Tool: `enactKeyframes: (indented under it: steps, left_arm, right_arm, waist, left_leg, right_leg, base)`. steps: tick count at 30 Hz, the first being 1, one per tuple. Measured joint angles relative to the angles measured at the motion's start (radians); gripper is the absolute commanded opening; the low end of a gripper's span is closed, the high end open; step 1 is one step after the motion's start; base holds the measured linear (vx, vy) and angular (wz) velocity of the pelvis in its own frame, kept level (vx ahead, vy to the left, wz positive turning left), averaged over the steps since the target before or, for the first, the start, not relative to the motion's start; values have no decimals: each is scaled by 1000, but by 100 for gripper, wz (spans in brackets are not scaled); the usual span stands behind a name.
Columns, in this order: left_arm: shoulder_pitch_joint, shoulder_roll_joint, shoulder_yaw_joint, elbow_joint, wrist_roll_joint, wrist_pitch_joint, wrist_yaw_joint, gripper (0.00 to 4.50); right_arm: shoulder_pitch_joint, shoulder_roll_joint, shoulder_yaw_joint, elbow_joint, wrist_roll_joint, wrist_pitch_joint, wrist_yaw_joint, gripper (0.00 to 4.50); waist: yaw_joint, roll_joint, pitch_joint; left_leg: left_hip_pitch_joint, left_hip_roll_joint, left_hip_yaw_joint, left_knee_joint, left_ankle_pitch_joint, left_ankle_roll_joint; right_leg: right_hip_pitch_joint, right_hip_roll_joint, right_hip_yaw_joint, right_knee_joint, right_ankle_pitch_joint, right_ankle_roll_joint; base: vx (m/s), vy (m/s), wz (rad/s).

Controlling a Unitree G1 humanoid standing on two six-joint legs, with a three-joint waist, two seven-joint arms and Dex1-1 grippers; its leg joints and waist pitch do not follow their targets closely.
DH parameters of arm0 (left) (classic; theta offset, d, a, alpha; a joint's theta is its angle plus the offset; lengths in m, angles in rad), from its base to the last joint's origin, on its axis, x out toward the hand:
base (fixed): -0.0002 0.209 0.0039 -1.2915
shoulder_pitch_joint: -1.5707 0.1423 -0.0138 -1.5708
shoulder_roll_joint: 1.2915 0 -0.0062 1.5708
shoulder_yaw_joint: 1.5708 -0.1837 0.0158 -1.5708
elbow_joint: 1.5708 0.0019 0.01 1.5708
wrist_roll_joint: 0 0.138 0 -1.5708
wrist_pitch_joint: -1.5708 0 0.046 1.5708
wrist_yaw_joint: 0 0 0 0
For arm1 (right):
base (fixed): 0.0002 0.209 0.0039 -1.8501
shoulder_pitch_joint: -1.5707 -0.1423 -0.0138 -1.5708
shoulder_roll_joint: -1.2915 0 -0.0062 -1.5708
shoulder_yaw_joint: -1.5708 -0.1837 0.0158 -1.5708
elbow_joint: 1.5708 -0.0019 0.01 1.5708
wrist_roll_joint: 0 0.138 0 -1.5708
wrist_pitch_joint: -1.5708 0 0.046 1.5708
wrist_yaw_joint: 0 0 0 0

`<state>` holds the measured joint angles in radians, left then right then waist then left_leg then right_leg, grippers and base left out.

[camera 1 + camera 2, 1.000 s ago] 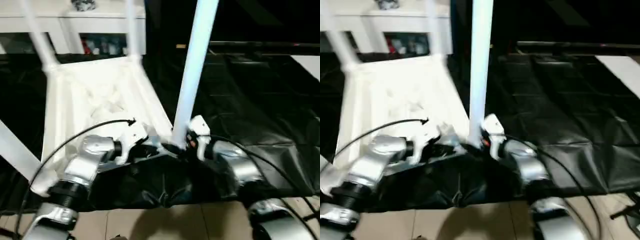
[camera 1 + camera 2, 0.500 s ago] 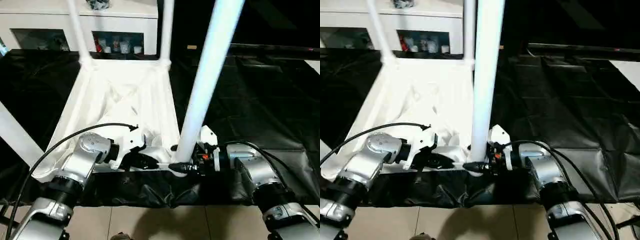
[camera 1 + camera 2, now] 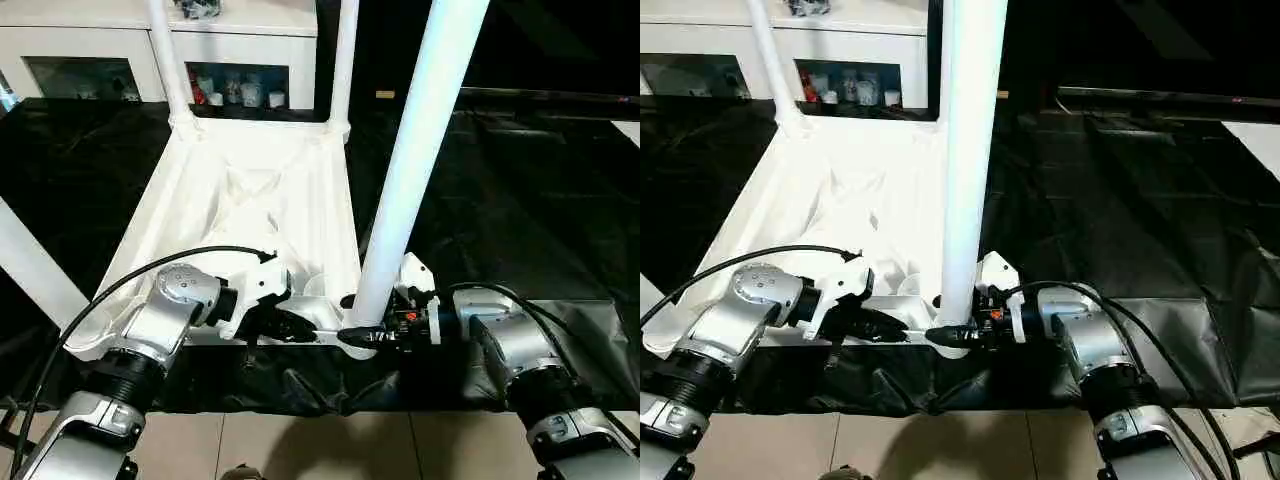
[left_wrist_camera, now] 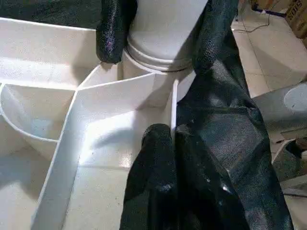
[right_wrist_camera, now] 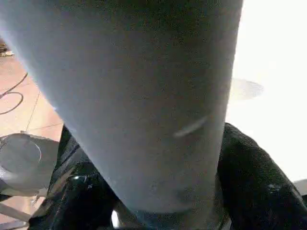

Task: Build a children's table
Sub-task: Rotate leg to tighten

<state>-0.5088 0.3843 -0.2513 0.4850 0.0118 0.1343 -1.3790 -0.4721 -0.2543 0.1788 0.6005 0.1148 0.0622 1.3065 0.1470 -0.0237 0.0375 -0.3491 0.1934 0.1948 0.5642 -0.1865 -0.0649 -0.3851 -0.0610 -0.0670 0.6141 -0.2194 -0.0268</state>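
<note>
At near edge, left gripper (image 3: 290, 325) was clamped shut on the upturned table top's (image 3: 250, 200) rim wall; right gripper (image 3: 375, 332) straddled the base of the near-right leg (image 3: 415, 150) at its corner socket, fingers (image 4: 112, 33) on both sides, grip firmness unclear; hollow plastic, likely light, stiff, slick; best held low by the socket; farther back, two far legs (image 3: 345, 60) stood upright before a white cabinet (image 3: 90, 50).

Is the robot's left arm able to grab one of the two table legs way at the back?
Probably not as things stand. The left gripper is shut on the tabletop rim at the near edge, and the far legs stand at the opposite end of the upturned tabletop, a long stretch away.
</note>
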Motion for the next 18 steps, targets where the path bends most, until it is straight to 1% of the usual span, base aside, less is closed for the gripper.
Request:
enactKeyframes:
  steps: [2,3,5,7,9,11,14,16,18]
  left_arm:
    - [4,-4,13,-1,1,17,37,0]
    - [8,-12,29,-2,10,27,93,0]
    - [9,-29,42,-7,27,43,164,0]
    - [18,-58,52,-23,44,64,242,0]
    - [25,-81,60,-38,65,84,303,0]
    - [33,-107,70,-54,84,102,368,0]
    - [43,-128,73,-80,101,120,420,0]
    - [46,-133,73,-86,102,120,433,0]
    - [46,-135,73,-88,102,120,432,0]
  right_arm:
    - [2,28,-22,20,-2,-7,-70,253]
    - [-3,65,-48,51,-6,-19,-158,253]
    - [-18,100,-74,86,-12,-26,-272,251]
    - [-40,136,-99,127,-14,-30,-389,251]
    - [-59,168,-121,155,-24,-30,-484,251]
    - [-78,206,-138,183,-35,-40,-593,251]
    - [-90,230,-145,200,-43,-55,-675,251]
    - [-93,234,-152,206,-44,-65,-688,319]
    - [-94,234,-152,207,-47,-68,-690,321]
  waist:
    - [-5,-1,0]
    - [-12,-4,0]
    - [-29,-10,0]
    - [-48,-12,0]
    - [-58,-13,-1]
    - [-63,-14,-1]
    - [-61,-14,-1]
    - [-58,-12,-2]
    - [-58,-11,-3]
  left_leg:
    - [1,0,0,0,1,-1]
    - [1,0,0,0,1,-2]
    - [3,1,-1,0,3,-5]
    - [4,1,0,0,4,-6]
    - [5,1,0,0,4,-6]
    - [7,1,0,-1,4,-6]
    - [9,0,1,-5,4,-6]
    - [9,0,1,-8,3,-6]
    - [8,0,1,-10,3,-6]
  right_leg:
    - [0,0,0,2,0,-1]
    - [1,0,0,4,1,-1]
    - [2,0,0,4,0,0]
    - [2,0,0,2,-2,4]
    - [3,0,0,2,-2,4]
    - [3,0,1,2,-2,4]
    - [3,0,1,2,0,2]
    - [3,0,1,1,1,-1]
    - [2,0,1,1,0,0]
  base:
    - [0,0,0]
    - [0,0,0]
    - [0,0,0]
    - [0,0,0]
    - [0,0,0]
    - [0,0,0]
    - [0,0,0]
    - [0,0,0]
    - [0,0,0]
